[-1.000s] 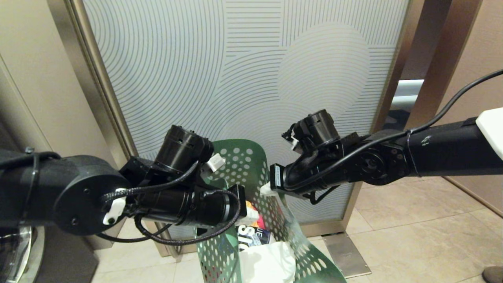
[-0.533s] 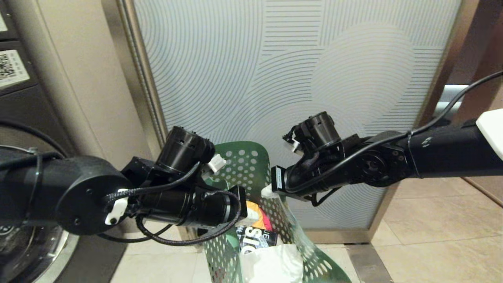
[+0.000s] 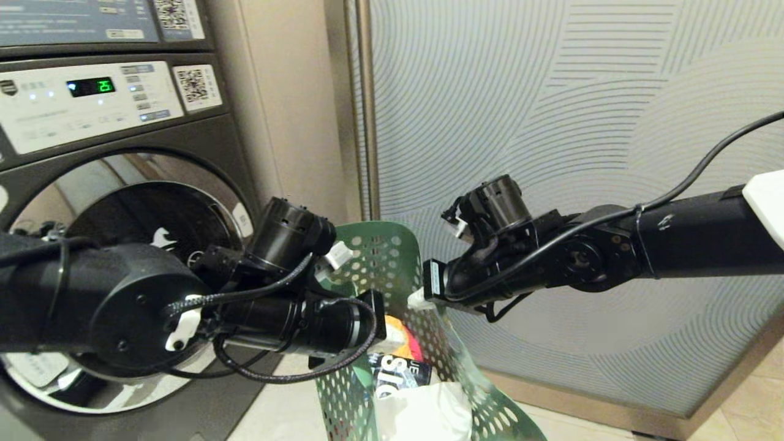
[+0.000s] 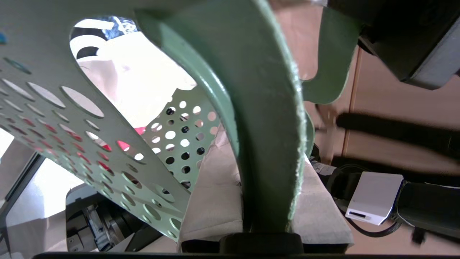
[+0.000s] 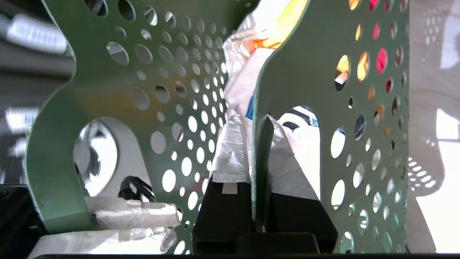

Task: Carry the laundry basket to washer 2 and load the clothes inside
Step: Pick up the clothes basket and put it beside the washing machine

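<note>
Washer [image 3: 116, 245] now swung into view, label unseen; both grippers [image 3: 392, 334] [image 3: 419, 297] still pinch laundry basket [image 3: 373, 257] rims.

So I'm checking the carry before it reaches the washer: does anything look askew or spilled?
Nothing spilled: the clothes sit inside the laundry basket. The left gripper and right gripper each pinch a thin basket wall, and its perforated sides look bowed between them.
</note>
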You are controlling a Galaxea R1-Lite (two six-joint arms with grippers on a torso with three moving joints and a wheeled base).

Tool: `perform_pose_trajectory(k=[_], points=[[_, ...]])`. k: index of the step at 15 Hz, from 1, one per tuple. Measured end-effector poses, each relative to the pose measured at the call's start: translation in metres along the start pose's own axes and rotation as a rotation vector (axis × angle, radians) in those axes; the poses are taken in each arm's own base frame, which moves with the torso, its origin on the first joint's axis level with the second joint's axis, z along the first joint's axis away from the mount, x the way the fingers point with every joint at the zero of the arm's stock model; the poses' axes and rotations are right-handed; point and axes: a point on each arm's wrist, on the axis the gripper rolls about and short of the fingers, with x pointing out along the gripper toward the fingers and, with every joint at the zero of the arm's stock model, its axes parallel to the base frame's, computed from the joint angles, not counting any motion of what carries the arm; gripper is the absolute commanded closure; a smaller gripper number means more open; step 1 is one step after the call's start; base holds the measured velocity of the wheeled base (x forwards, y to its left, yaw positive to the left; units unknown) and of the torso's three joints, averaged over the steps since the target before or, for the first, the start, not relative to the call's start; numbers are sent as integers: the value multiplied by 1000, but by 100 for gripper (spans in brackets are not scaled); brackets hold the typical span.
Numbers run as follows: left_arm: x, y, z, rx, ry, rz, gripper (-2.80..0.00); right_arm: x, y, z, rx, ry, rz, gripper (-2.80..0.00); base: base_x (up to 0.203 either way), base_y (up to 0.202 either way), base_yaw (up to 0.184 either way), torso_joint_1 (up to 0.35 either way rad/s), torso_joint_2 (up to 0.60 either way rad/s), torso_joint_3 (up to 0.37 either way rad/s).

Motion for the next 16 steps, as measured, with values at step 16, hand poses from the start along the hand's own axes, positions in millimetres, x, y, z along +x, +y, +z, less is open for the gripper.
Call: perform_pose_trajectory(k=[16], points=[[2, -2, -3, -13, 10, -2, 0, 3, -3, -3, 6, 14, -7, 0, 1, -9, 173, 2, 2, 2]])
